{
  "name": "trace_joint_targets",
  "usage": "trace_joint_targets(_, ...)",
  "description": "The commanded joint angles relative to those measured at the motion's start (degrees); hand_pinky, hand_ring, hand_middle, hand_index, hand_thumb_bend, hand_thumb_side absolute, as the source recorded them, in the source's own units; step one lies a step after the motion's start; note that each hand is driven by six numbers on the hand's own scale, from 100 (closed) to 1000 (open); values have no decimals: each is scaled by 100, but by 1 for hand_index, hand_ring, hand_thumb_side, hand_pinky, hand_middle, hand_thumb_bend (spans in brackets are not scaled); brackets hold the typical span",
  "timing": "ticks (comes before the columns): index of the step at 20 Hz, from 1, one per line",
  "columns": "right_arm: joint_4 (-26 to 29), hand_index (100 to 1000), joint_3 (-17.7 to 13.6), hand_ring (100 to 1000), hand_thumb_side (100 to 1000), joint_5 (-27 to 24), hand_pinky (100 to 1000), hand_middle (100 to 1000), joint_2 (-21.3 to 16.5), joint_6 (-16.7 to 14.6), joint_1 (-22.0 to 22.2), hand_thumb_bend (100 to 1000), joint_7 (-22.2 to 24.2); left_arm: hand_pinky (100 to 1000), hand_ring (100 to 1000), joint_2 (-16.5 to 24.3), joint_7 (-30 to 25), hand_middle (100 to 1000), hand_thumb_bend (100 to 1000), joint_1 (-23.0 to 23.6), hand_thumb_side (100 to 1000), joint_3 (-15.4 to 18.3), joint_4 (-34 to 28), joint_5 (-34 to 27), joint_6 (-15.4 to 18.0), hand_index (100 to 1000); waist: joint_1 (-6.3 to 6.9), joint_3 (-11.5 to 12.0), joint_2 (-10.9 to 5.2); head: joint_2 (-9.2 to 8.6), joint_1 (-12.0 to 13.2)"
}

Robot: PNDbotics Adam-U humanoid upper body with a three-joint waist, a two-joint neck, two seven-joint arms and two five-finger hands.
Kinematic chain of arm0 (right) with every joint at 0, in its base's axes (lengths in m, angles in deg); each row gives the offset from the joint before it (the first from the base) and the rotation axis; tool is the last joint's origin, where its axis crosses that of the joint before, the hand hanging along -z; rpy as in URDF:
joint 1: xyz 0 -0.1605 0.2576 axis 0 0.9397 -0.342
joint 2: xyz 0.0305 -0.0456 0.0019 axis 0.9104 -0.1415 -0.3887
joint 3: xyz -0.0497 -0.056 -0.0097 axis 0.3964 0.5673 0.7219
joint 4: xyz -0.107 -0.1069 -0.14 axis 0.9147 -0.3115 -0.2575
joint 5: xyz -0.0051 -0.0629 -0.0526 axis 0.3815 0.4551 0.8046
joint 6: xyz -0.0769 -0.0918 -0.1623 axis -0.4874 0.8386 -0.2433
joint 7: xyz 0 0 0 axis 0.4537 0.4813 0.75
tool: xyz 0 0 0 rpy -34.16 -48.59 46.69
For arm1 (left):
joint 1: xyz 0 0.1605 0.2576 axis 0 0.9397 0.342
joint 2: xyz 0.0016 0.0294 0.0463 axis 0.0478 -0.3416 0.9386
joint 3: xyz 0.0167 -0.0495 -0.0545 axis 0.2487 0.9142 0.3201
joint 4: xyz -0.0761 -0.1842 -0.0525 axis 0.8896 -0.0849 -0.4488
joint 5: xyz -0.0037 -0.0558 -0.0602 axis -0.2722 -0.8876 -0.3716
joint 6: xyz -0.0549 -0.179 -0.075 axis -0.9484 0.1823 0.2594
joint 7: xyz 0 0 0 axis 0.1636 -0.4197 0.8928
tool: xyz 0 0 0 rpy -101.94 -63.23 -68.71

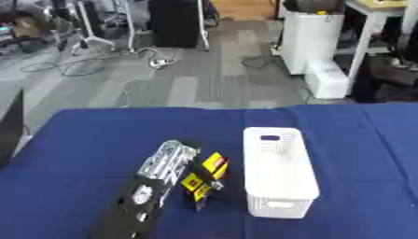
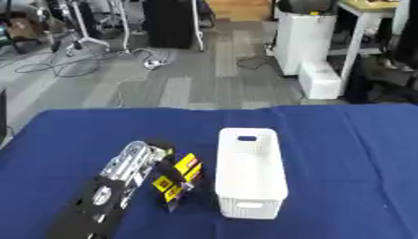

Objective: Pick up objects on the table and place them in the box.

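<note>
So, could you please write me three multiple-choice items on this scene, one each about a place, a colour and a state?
1. Where is the yellow-and-black object relative to the white box?
A. inside it
B. on its left
C. behind it

2. What colour is the tablecloth?
A. blue
B. red
C. grey

3. How does the left robot hand stand?
A. idle at a lower corner
B. at the yellow-and-black object
C. inside the box

Key: 1 B, it sits beside the box's left wall. 2 A, blue cloth covers the table. 3 B, the left arm ends right at that object.
</note>
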Motion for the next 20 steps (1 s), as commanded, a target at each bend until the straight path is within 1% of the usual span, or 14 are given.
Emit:
trace_joint_targets(1,74,544,-42,464,1000,-34,253,542,-144,27,-133,100,-4,544,750,98,-44,818,881,-126,689,13,-1,17,-44,715,-14,-7,-37,-31,-26)
trace_joint_targets(7,74,544,-44,464,1000,-59,254,543,-141,47,-153,100,-3,549,760,52,-44,828,862,-135,685,46,112,50,-80,726,-12,-27,-36,-39,-33)
trace_joint_targets(8,74,544,-44,464,1000,-64,254,543,-140,49,-155,100,-2,551,772,41,-44,835,832,-141,695,49,121,44,-79,736,-13,-30,-36,-40,-34)
trace_joint_targets(11,74,544,-41,464,1000,-73,254,543,-137,55,-159,100,7,555,778,3,-44,834,789,-172,693,70,164,24,-76,743,-14,-36,-37,-36,-32)
trace_joint_targets(15,74,543,-40,464,1000,-85,255,543,-136,57,-168,100,14,533,768,-41,-44,827,749,-200,674,96,283,25,-90,750,-13,-46,-34,-35,-33)
trace_joint_targets(17,74,543,-40,464,1000,-88,255,543,-136,61,-171,100,16,511,743,-49,-44,806,735,-202,642,108,336,30,-99,736,-11,-47,-33,-30,-33)
trace_joint_targets(19,74,543,-41,464,1000,-90,255,543,-136,64,-172,100,16,460,670,-53,-44,756,700,-201,586,119,379,30,-106,700,-10,-47,-33,-30,-36)
trace_joint_targets(20,74,543,-42,464,1000,-91,255,543,-136,65,-173,100,16,410,591,-54,-44,692,659,-200,552,123,388,29,-109,657,-10,-48,-33,-32,-37)
